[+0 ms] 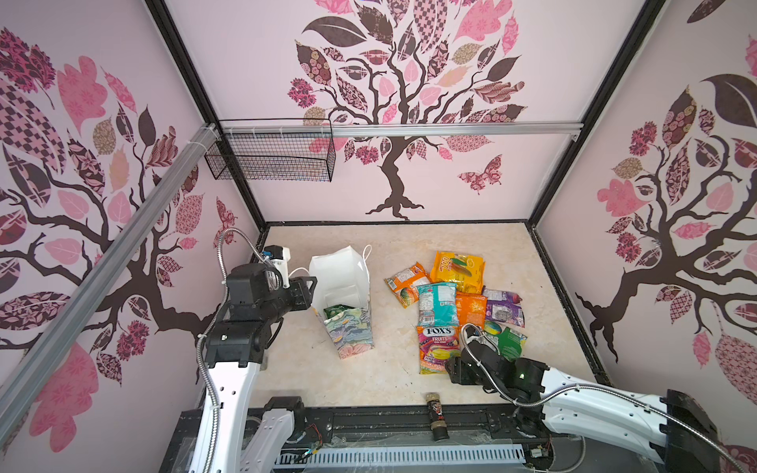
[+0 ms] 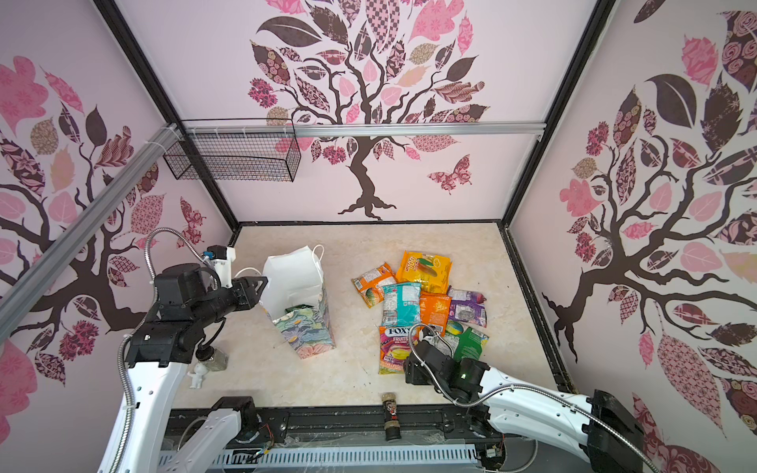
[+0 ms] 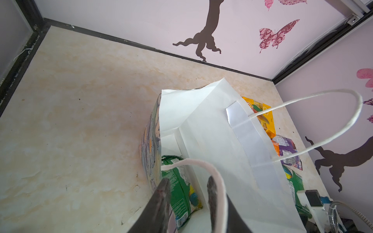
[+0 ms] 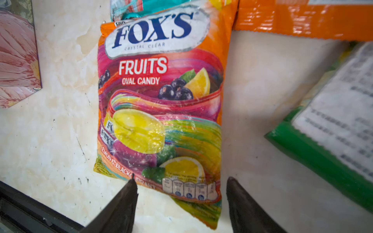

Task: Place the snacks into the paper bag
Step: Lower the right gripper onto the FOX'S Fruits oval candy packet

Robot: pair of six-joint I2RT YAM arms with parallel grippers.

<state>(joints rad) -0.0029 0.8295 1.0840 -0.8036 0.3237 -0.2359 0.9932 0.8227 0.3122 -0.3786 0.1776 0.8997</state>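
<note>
The right hand [image 4: 181,181] hangs low over the counter [image 4: 50,141] with its fingers apart. Between them lies only the bottom edge of the FOX'S packet [image 4: 161,113], which lies flat and stretches away from the fingertips; whether they touch it I cannot tell. Just beside it lies a green-backed packet [image 4: 333,121], its print too blurred to read. The other snacks [image 1: 438,303] overlap in a pile beyond.

The left hand [image 3: 187,185], fingers partly apart, sits at the mouth of the paper bag [image 3: 212,131], whose cord handle [image 3: 201,163] drapes over one finger. The bag stands left of the pile, with a green packet [image 3: 177,187] inside, half hidden by the bag's wall. In both top views the right fingertips are hidden under the wrist.
</note>
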